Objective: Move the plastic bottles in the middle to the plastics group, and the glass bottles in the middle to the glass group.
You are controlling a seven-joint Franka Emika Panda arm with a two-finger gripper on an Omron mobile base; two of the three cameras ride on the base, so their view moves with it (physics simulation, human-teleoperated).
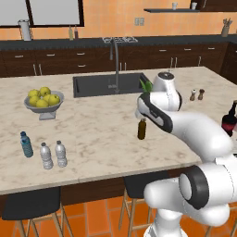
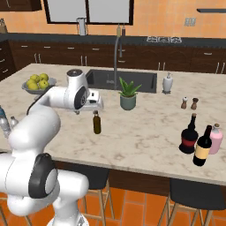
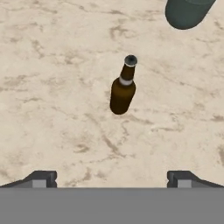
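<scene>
A: Where does the brown bottle [image 3: 123, 86] sit from the gripper [image 3: 111, 178]?

B: Ahead of the jaws and below them, roughly centred between the two fingertips [image 3: 41, 179], which stand wide apart with nothing between them. The bottle stands upright on the marble counter [image 3: 52, 87], so its long axis runs straight up toward the hand, cap nearest the camera.

A: So the hand is over it?

B: Close, not exactly. In the right base view the gripper [image 2: 90, 102] hangs just above and slightly to one side of the brown bottle [image 2: 96, 122]; the jaws would need to come forward and down to straddle the neck or body.

A: Anything hard to read?

B: In the left base view the arm covers the hand, and the brown bottle [image 1: 142, 128] peeks out beneath the forearm. The grey-green plant pot [image 3: 186, 12] is cut off at the hand view's top edge. How much height is left above the cap I can't judge well, probably a fair gap.

A: And its destination?

B: The red-banded bottle [image 2: 189, 135] stands well off to the side, with the black wine bottle [image 2: 203, 147] beside it.
</scene>
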